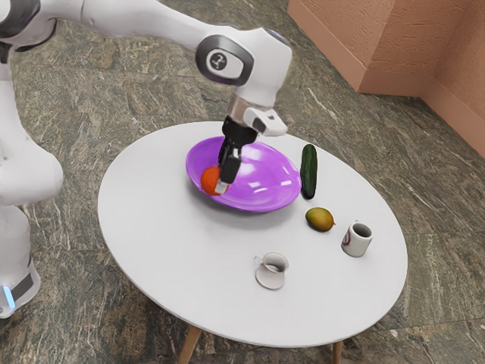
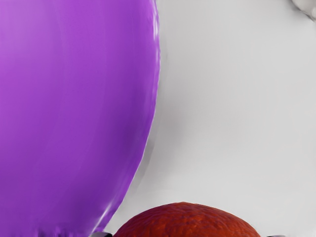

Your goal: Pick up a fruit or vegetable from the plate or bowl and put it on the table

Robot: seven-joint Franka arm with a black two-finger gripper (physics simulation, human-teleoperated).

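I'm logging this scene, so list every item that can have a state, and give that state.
Gripper: shut on the fruit
Red-orange fruit: held near the bowl's rim
Purple bowl: upright
Cucumber: whole, lying down
Mango: whole, lying down
Mug: upright
Cup: upright, on its saucer

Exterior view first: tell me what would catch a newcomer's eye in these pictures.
Most likely the glossy purple bowl, the boldest color on the round white table. Next, probably, the red-orange fruit in the grip of the black gripper, at the bowl's edge on the exterior view's left. The dark green cucumber, lying just past the bowl toward the exterior view's right, might come third.
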